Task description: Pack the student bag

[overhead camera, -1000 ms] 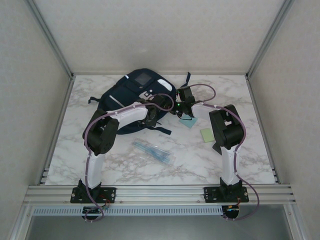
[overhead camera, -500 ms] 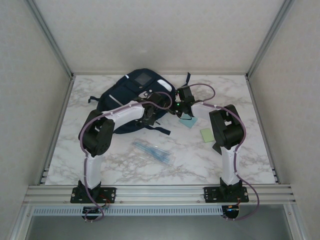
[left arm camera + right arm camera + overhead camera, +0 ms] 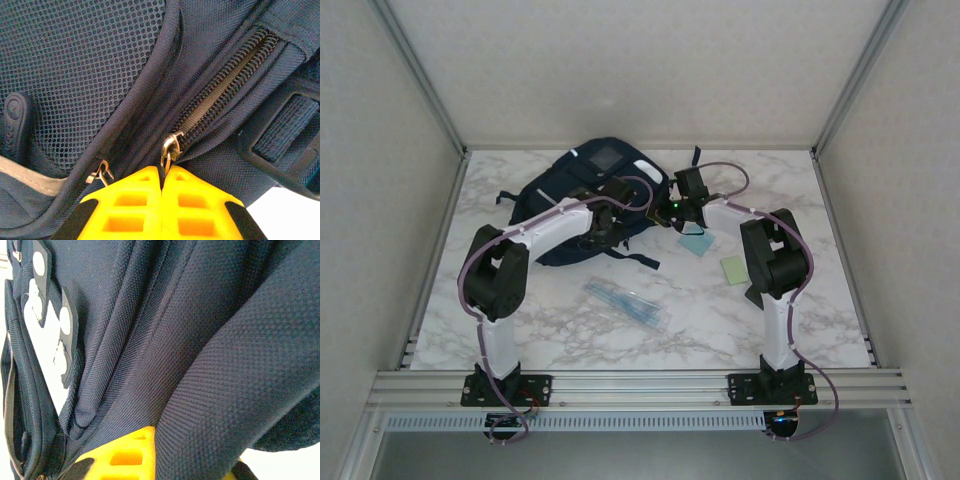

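The student bag (image 3: 560, 195), dark navy with a grey square patch, lies at the back left of the marble table (image 3: 790, 200). My left gripper (image 3: 608, 222) rests on its right half. In the left wrist view the yellow jaws (image 3: 162, 175) are shut on a metal zipper pull (image 3: 170, 149) at the end of an open zipper (image 3: 225, 80); a second pull (image 3: 100, 172) hangs to the left. My right gripper (image 3: 663, 212) is at the bag's right edge. Its yellow jaws (image 3: 192, 450) are shut on a fold of the bag's navy fabric (image 3: 225, 390).
A teal note pad (image 3: 696, 243) lies just right of the bag, and a pale green pad (image 3: 734, 268) beside the right arm. A clear pouch of pens (image 3: 627, 303) lies in the middle of the table. Frame posts and walls close in both sides.
My left arm's elbow has swung out to the left, and its gripper has slid left and back along the bag with the pull. The right gripper has barely moved.
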Motion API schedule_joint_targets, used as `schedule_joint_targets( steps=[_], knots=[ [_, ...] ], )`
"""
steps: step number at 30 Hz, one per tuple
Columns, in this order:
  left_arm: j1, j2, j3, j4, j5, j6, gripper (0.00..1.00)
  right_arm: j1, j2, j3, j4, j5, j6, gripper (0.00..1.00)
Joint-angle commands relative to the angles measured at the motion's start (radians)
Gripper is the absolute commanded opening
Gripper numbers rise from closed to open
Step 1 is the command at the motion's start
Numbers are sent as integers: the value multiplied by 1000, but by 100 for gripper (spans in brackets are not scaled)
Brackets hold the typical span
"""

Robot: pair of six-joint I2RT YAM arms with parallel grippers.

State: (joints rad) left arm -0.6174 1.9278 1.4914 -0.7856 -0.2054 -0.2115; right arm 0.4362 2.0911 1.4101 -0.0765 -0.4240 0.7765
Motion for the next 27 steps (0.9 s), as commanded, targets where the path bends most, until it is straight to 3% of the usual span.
schedule_joint_targets(
  steps=[1, 4, 10, 12, 16, 18, 23, 27],
  knots=[
    [31, 12, -11, -425, -258, 26, 0, -112, -8, 32, -5, 214, -44, 0],
    [0, 21, -8, -433, -296, 39, 0, -112, -7, 34, 11, 185, -54, 0],
    [-5, -30, 44, -320, -73, 34, 0, -110, -22, 35, 41, 105, -58, 0],
    [-5, -22, 68, -326, -111, 39, 0, -111, -33, 41, 17, 120, -78, 0],
    [-6, 17, 50, -409, -346, 47, 0, -118, -31, 69, -58, 185, -123, 0],
    [-5, 6, -6, -420, -398, 41, 0, -136, -19, 82, -92, 228, -137, 0],
    [17, -94, -127, -325, -203, 33, 0, -195, 10, 108, -105, 223, -135, 0],
    [10, -146, -98, -244, 14, 61, 0, -200, -2, 117, -81, 160, -134, 0]
  ],
)
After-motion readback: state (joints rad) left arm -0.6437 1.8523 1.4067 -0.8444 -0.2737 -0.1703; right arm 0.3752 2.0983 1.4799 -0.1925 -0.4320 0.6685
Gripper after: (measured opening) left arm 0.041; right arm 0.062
